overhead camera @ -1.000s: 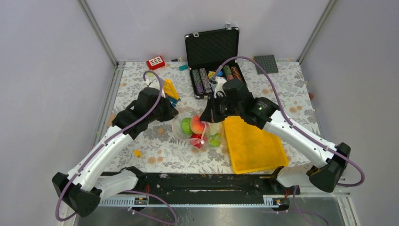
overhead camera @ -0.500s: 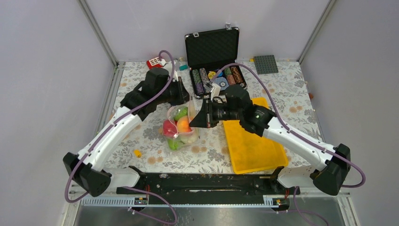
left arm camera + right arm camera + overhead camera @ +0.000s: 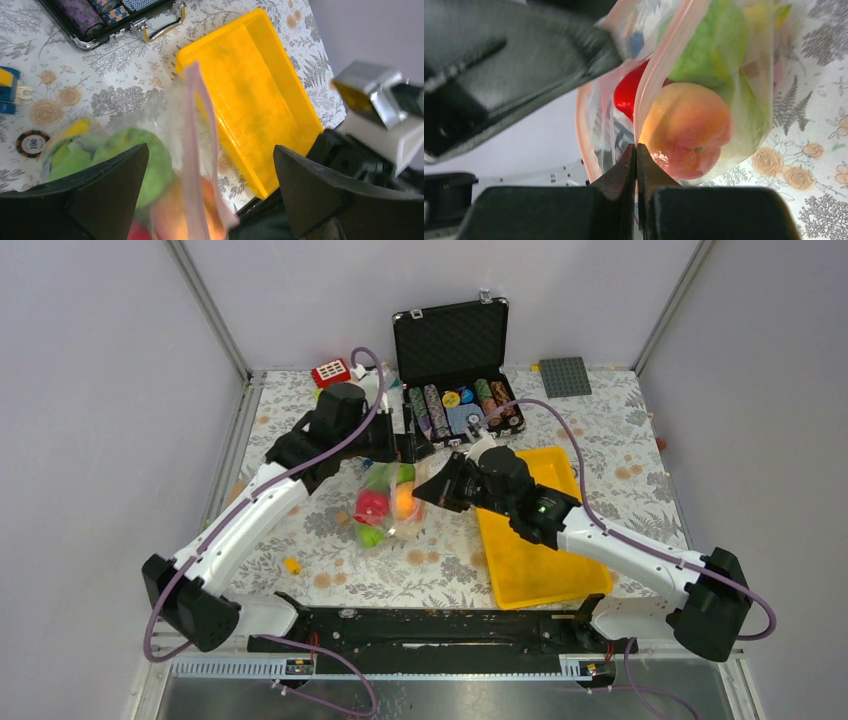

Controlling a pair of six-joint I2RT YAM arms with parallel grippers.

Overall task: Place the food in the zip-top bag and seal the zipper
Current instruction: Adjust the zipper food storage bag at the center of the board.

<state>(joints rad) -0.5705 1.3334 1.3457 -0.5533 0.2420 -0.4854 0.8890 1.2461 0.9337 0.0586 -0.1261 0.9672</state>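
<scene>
Since the food, a peach (image 3: 686, 130), a red piece (image 3: 629, 92) and green ones (image 3: 150, 160), sits inside the zip-top bag (image 3: 385, 502), what is left is, I judge, the sealing. The bag hangs between the two arms over the table's (image 3: 300, 530) middle; whether its bottom rests there I cannot tell. The right gripper (image 3: 636, 149) is pinched tight on the zipper (image 3: 197, 150). The left gripper (image 3: 210, 149) gapes wide, straddling that strip without gripping, and the strip's two lips look parted. The next move probably calls for the left jaws to close and slide along the strip. The yellow tray (image 3: 560, 540) lies near on the right and the chip case (image 3: 455, 360) behind, with bare table toward the near edge.
</scene>
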